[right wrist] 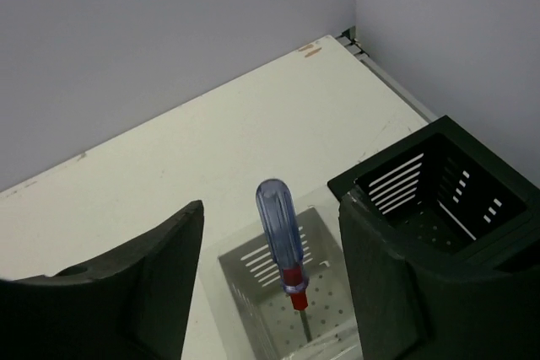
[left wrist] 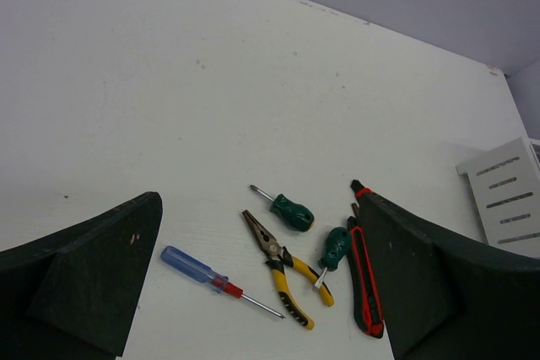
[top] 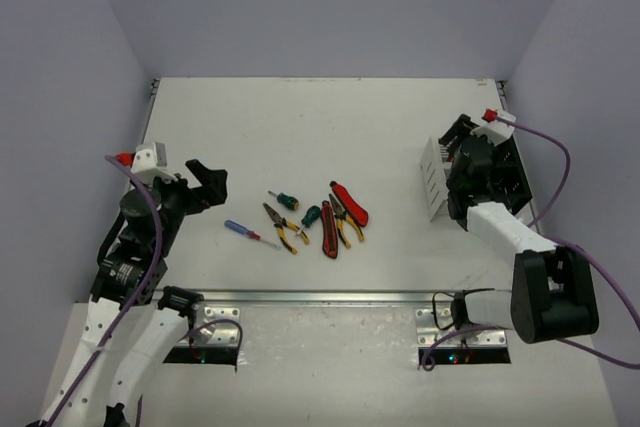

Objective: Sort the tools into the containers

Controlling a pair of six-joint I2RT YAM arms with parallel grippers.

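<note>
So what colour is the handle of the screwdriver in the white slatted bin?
Translucent blue handle; right wrist view.

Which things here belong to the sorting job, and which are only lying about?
Of the job: blue screwdriver, green screwdrivers, yellow pliers and red-and-black cutter, all on the table; another blue screwdriver standing in the white bin; black bin.

Not of the job, only rig parts: purple cables, metal base plates.

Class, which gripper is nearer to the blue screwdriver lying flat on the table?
Left. The left gripper hangs open close by, just left of and beyond the blue screwdriver. The right gripper is far across the table, open above the white bin.
</note>
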